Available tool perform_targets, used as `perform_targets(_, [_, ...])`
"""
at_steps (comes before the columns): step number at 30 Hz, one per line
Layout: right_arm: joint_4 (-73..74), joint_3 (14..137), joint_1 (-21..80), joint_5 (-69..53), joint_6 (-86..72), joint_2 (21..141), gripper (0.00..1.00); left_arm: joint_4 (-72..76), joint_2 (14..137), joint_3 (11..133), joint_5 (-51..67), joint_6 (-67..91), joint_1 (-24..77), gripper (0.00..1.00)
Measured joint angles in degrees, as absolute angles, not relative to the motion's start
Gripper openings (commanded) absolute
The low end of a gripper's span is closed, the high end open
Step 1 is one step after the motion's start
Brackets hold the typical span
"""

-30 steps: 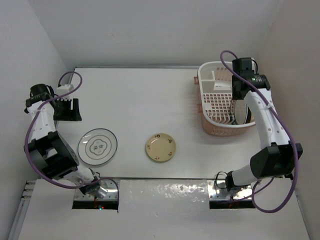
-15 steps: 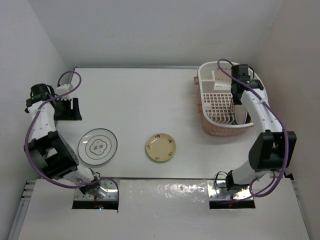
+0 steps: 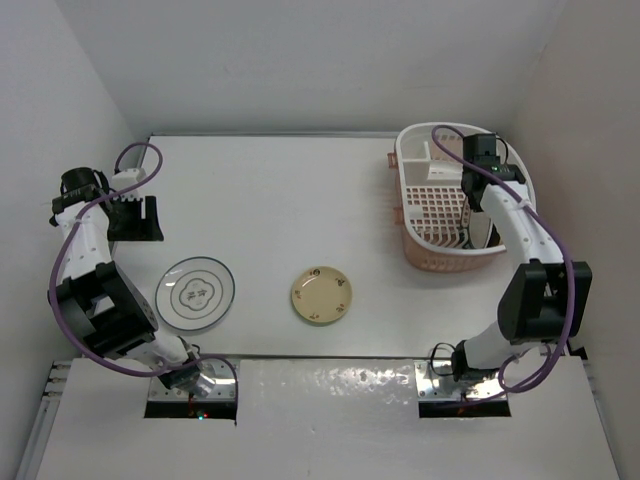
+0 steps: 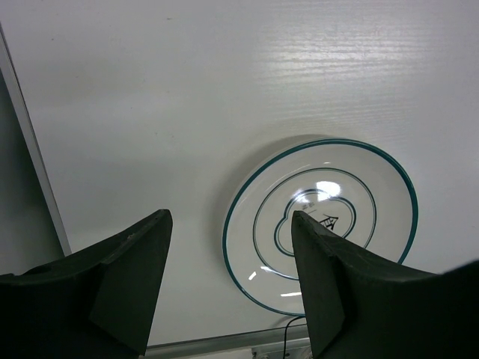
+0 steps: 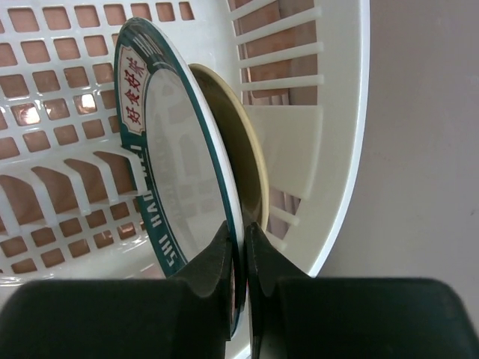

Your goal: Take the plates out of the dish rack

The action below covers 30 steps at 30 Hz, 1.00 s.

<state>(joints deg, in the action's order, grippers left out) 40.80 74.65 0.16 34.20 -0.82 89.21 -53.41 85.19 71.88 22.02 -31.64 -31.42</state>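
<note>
The white dish rack (image 3: 432,245) with a pinkish tray part stands at the back right. In the right wrist view a white plate with a teal lettered rim (image 5: 179,172) stands on edge in the rack (image 5: 340,149), and a cream-tan plate (image 5: 243,149) stands behind it. My right gripper (image 5: 241,235) is shut on the teal-rimmed plate's edge. A white plate with thin dark rings (image 3: 197,292) and a cream-tan plate with tiny motifs (image 3: 321,295) lie flat on the table. My left gripper (image 4: 230,284) is open and empty, above the ringed plate (image 4: 322,221).
White walls close in the table on the left, back and right. The rack stands close to the right wall.
My right gripper has moved down into the rack and closed on the teal-rimmed plate's edge. The left arm has not moved.
</note>
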Motion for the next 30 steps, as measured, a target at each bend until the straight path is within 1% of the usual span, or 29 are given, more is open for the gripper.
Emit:
perform_targets(5, [40.6, 73.8, 0.1, 33.8, 0.5, 87.7, 0.0, -53.4, 85.2, 71.9, 22.0, -31.7, -31.4, 0.63])
perform_targets(20, [37.8, 73.6, 1.0, 34.3, 7.9, 77.1, 0.0, -53.5, 85.4, 71.9, 22.9, -32.0, -31.4, 0.63])
perform_targets(23, [38.3, 76.6, 1.4, 34.0, 7.4, 76.1, 0.0, -53.6, 85.5, 72.0, 23.3, -32.1, -31.4, 0.63])
perform_targets(27, [37.7, 83.5, 2.2, 32.4, 4.4, 75.0, 0.0, -54.0, 85.5, 72.8, 24.3, -32.1, -30.7, 0.65])
perform_targets(30, [34.9, 88.1, 7.9, 30.8, -0.9, 73.0, 0.0, -54.7, 85.5, 74.3, 26.4, -32.1, -29.5, 0.67])
